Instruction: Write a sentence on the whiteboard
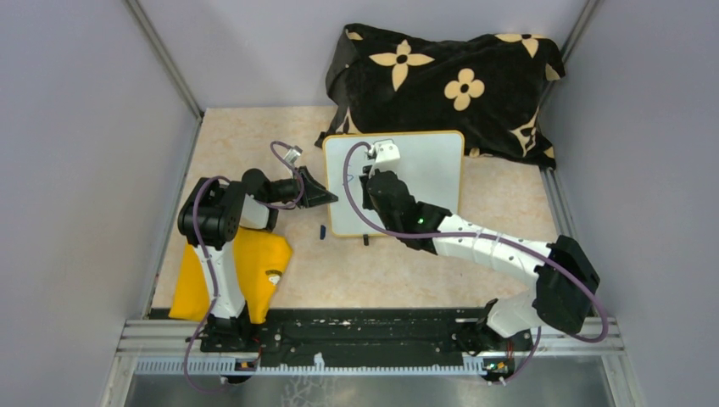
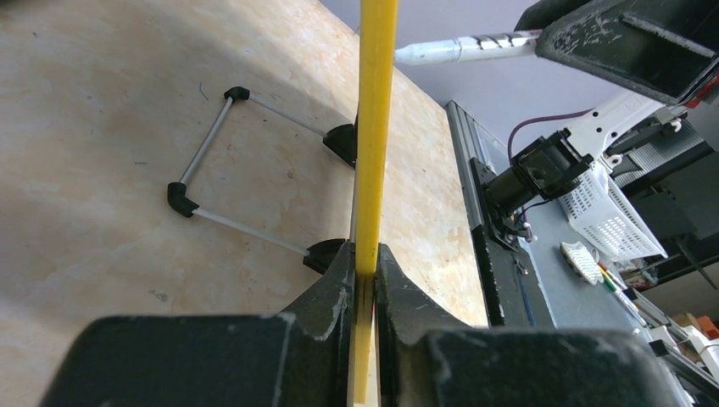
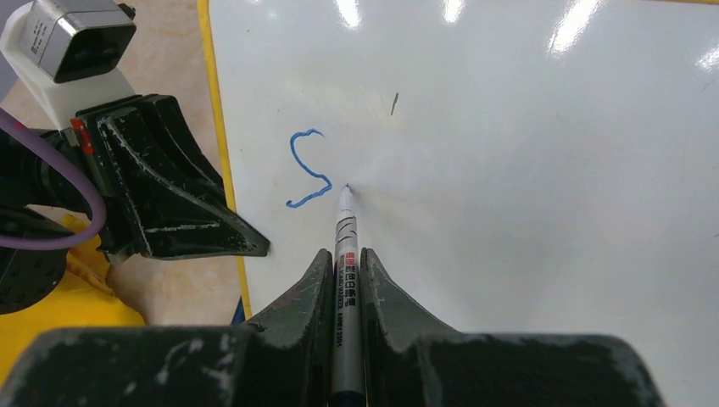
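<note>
**Whiteboard (image 1: 432, 182) pinned at its left rim, marker tip down beside the first stroke**

From where I stood, the whiteboard stood tilted back on the table (image 1: 254, 144), about mid-table, its far edge close against the black flowered cloth (image 1: 441, 76). Its long axis ran side to side across the table. The left wrist view showed its yellow rim edge-on and, beyond it, a wire stand (image 2: 212, 174) resting on the tabletop.

One blue stroke (image 3: 307, 170), shaped like an S, sat near the board's left rim. Just right of the stroke's lower end was the tip of the marker (image 3: 346, 237), which looked to be touching the white surface, or all but.

The right gripper (image 3: 344, 254) was clamped on the marker's barrel, its two fingers tight on either side and the pen pointing straight out ahead of it. It was plainly the arm over the board, reaching in from the near right.

The left gripper (image 2: 363, 254) was closed on the board's left rim, the yellow edge pinched between its jaws, and it stood just beside the blue stroke rather than over the writing area.

As I judged it, the next letter turned on one fact: nearly all the bare white lay to the right of the tip, along the board's long axis and away from the left gripper. So the pen had to travel rightward.
</note>
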Available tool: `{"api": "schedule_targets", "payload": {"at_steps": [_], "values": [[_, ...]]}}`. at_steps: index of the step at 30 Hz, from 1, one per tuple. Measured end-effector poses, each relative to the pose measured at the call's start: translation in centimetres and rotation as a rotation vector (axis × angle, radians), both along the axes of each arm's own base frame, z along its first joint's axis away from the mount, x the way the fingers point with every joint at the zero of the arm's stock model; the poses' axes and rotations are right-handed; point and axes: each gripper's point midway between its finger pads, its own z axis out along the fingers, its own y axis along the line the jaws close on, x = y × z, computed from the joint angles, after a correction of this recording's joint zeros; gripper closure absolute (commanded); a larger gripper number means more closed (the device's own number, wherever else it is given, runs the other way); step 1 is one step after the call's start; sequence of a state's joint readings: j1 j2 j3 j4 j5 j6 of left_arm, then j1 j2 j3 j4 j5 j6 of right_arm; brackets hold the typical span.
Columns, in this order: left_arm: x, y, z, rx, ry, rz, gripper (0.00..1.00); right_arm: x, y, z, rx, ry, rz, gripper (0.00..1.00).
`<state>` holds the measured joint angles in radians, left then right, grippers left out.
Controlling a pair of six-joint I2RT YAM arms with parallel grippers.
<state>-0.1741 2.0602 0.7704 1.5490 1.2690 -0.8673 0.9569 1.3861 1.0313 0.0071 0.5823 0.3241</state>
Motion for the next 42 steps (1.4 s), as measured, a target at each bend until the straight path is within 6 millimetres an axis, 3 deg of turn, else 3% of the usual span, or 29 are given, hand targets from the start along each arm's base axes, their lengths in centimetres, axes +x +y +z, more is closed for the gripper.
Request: {"api": "schedule_targets", "payload": {"at_steps": [6,42], "values": [[0.03,0.0,-0.02,0.0,0.001,0.001,1.0,-0.31,-0.11,-1.1,-0.003,0.022,0.001,1.0],[0.08,-0.01,0.01,-0.001,0.0,0.003,1.0,0.2,-0.38,-0.54,0.01,0.017,-0.021,1.0]]}}
